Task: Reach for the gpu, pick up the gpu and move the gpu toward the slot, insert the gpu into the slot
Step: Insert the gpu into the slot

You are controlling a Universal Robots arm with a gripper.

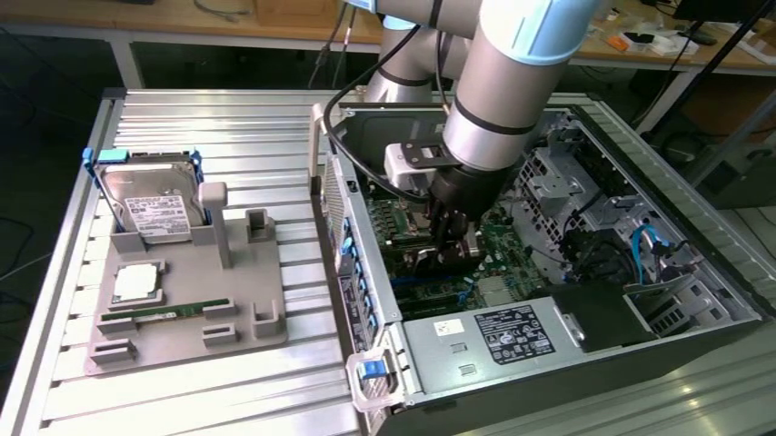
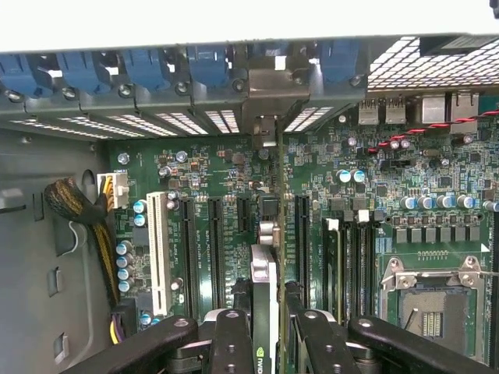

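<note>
**Gpu held on edge over the motherboard, insertion under way**

The fingers (image 2: 232, 339) pinch the gpu (image 2: 264, 284) from both sides, deep inside the open case (image 1: 679, 300). The gpu stands on edge on the motherboard (image 2: 226, 167), between two of the motherboard's black connector rows. Its metal bracket (image 2: 269, 97) sits at the motherboard's rear edge. The slot lies under the card's lower edge and is covered by it, so I cannot tell whether the contacts are fully home. As I judge it, the reach, the pick-up and the carry are done. Only the last step is open: seating the gpu in the slot. The grip is not yet released.
</note>
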